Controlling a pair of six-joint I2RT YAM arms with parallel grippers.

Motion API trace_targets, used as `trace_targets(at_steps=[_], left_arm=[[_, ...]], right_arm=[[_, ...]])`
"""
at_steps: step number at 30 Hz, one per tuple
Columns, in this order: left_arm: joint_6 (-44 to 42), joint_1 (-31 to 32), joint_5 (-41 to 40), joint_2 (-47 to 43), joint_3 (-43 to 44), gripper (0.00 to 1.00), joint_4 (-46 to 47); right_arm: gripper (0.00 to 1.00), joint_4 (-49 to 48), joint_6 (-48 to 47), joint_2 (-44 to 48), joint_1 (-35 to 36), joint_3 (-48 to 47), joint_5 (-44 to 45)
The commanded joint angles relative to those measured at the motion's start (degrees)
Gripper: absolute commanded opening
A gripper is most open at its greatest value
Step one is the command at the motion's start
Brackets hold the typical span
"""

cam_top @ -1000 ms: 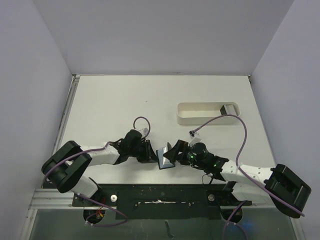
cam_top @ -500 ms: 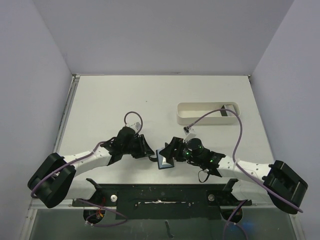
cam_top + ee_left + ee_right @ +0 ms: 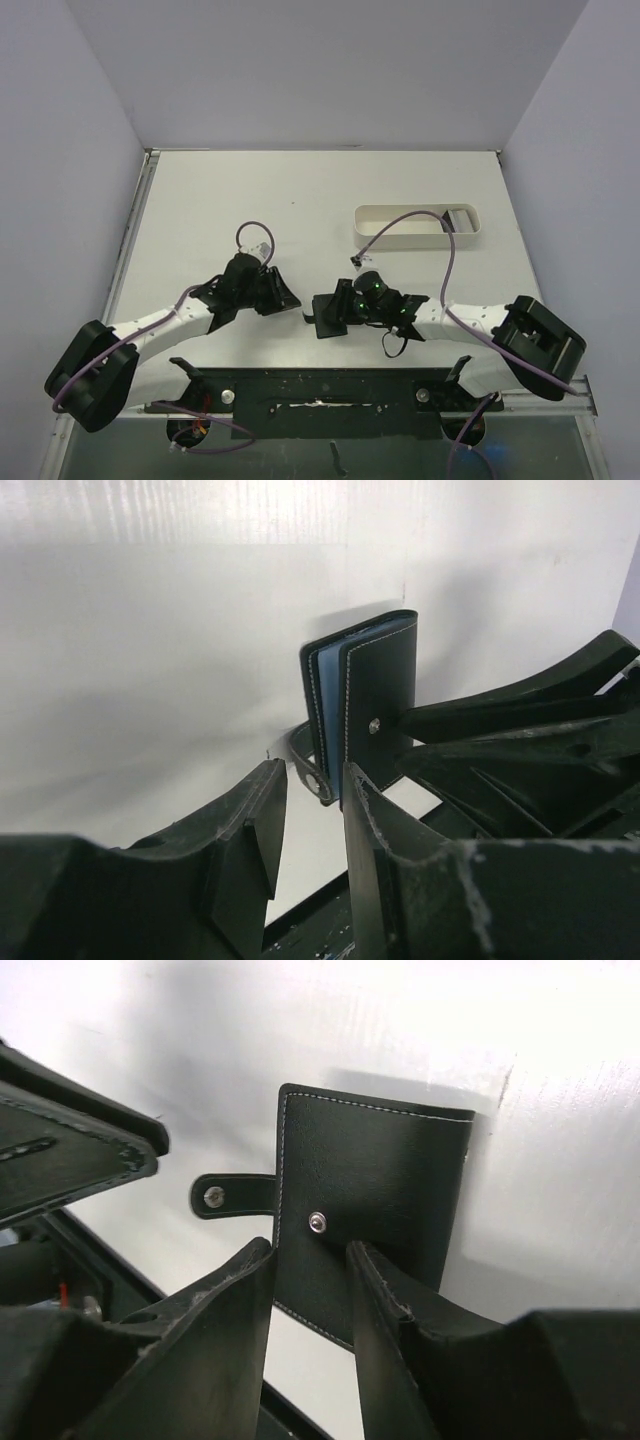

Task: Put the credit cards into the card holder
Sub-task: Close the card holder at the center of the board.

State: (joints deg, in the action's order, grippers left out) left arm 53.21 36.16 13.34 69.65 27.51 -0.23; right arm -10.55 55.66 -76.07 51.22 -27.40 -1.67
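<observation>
The black card holder (image 3: 327, 322) lies folded near the table's front edge, between my two grippers. In the left wrist view the card holder (image 3: 380, 695) shows pale blue layers (image 3: 324, 712) between its covers; I cannot tell cards from pockets. Its snap tab (image 3: 310, 770) hangs loose just ahead of my left gripper (image 3: 312, 785), which is slightly open and empty. My right gripper (image 3: 312, 1252) is slightly open, one finger over the holder's cover (image 3: 370, 1170) below the stud (image 3: 317, 1221), the other beside its left edge. From above, my left gripper (image 3: 288, 300) and right gripper (image 3: 340, 306) face each other.
A long white oval tray (image 3: 400, 238) stands at the back right, with a small grey and dark flat piece (image 3: 460, 217) at its right end. The right arm's purple cable (image 3: 440, 225) loops over the tray. The black mounting rail (image 3: 320, 385) runs along the near edge.
The holder, partly open with its grey-blue inside showing a second ago, is now folded and looks all black. The right gripper moved left over it. The left arm rose a little and drew slightly back.
</observation>
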Motion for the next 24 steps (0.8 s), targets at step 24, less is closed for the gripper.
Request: trace_targets(at_steps=[24], left_arm=[[0.95,-5.48,10.90,7.09,0.91,0.16,10.86]], right_arm=[[0.25,3.29,-7.87,-4.31,5.06,-12.25,1.45]])
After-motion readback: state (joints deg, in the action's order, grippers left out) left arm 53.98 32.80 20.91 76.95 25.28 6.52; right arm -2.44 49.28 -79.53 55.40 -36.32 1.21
